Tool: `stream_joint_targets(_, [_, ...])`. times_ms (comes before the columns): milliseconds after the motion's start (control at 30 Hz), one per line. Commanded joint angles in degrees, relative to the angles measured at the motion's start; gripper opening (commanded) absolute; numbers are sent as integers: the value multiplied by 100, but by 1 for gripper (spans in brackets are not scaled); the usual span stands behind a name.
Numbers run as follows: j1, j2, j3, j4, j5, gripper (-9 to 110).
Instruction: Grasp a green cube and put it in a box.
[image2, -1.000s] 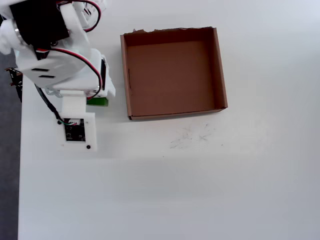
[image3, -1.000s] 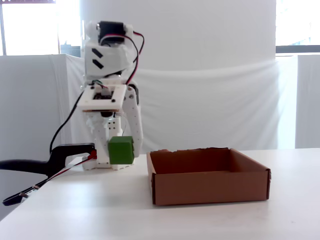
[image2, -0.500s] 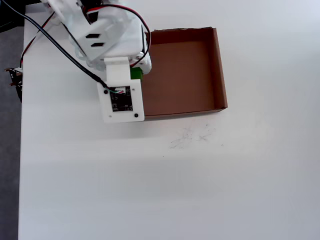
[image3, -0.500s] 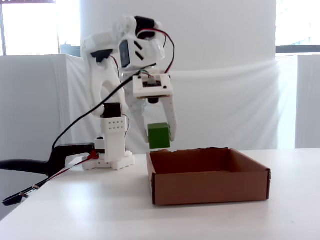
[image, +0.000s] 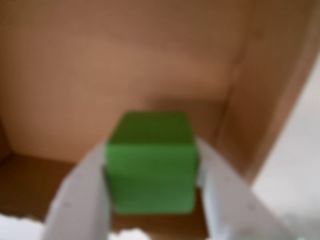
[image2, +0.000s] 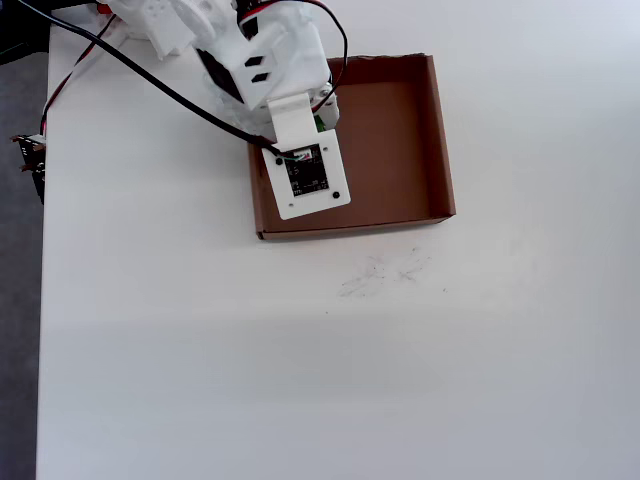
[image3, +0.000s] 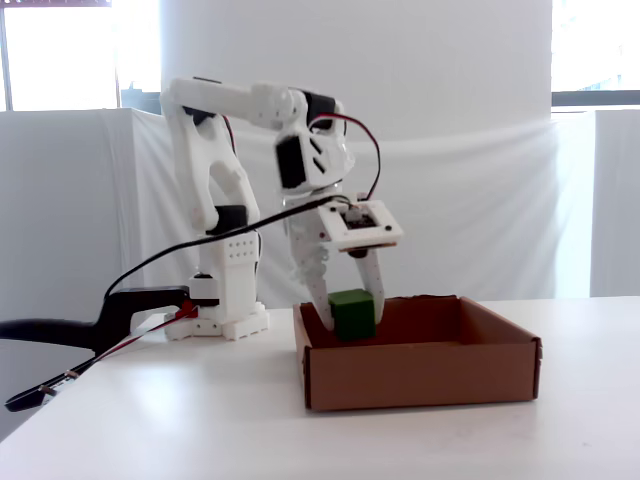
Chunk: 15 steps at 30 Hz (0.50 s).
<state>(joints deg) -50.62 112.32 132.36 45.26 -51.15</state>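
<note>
Gripping the green cube (image: 151, 162) between both white fingers (image: 82, 197), one flat pad on each opposite side face, jaws narrowed to the cube's width. Hanging inside the box (image3: 420, 375), its top still above the rim line in the fixed view, with the cube (image3: 352, 313) near the left wall as seen there; whether touching the floor or just above it, impossible to tell. Hidden almost wholly under the camera plate in the overhead view, only a sliver of green showing beside the gripper (image2: 322, 118).

Judged light and rigid: solid, plain, smooth faces, crisp square edges, probably plastic or foam (nothing here suggests weight or give). Best held exactly as now, on two parallel faces around mid-height, so no twisting as the pads let go. Slightly slick surfaces perhaps, but flat pads on flat faces leave little room to slip.

Dull brown cardboard for the box (image: 150, 65), matte and fibrous, low thin walls, one ragged torn edge at the far rim (image2: 375, 58). Flimsy enough to shift if nudged by a fingertip. Beneath it, smooth white table (image2: 300, 380) with faint scuff marks.
</note>
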Motion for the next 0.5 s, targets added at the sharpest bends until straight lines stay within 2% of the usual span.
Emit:
stream_joint_targets(0, [-62,246,158,-448,44,14])
stream_joint_targets(200, [-185,237,747,-976,35,18])
stream_joint_targets(467, [-167,325,580,-668,44,25])
